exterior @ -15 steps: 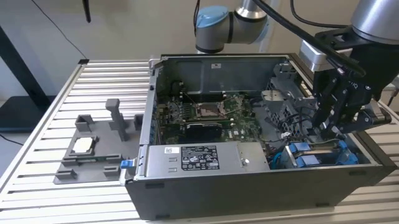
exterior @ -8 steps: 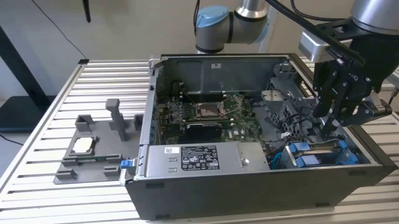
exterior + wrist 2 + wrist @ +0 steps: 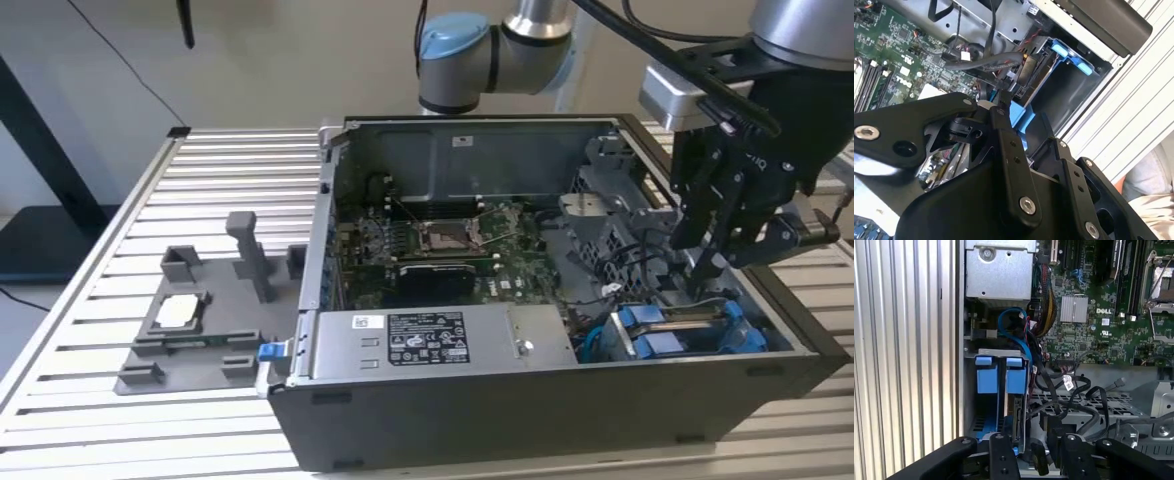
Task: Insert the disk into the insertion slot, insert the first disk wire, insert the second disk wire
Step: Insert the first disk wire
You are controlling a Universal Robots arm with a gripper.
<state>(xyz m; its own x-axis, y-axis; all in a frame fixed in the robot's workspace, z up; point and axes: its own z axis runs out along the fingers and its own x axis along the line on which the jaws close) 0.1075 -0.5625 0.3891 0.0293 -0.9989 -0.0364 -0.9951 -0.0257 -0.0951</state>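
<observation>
The disk (image 3: 1017, 422) stands edge-on in the insertion slot (image 3: 968, 405) at the case's front corner, with its blue carrier tabs (image 3: 999, 376) showing above. In the exterior view the blue carrier (image 3: 681, 335) sits low at the case's right end. My gripper (image 3: 710, 268) hangs just above it, reaching down into the case. It appears open around a black disk wire (image 3: 1054, 415), whose plug sits between the fingers, close beside the disk's rear edge. In the second wrist view the gripper (image 3: 1003, 97) meets a bundle of black cables (image 3: 999, 62).
A silver power-supply box (image 3: 414, 345) lines the case's near wall, and the green motherboard (image 3: 454, 250) lies behind it. Loose black and blue cables (image 3: 1014, 325) crowd the space around the slot. A grey fixture with a small square chip (image 3: 180, 312) rests on the slatted table (image 3: 227, 170).
</observation>
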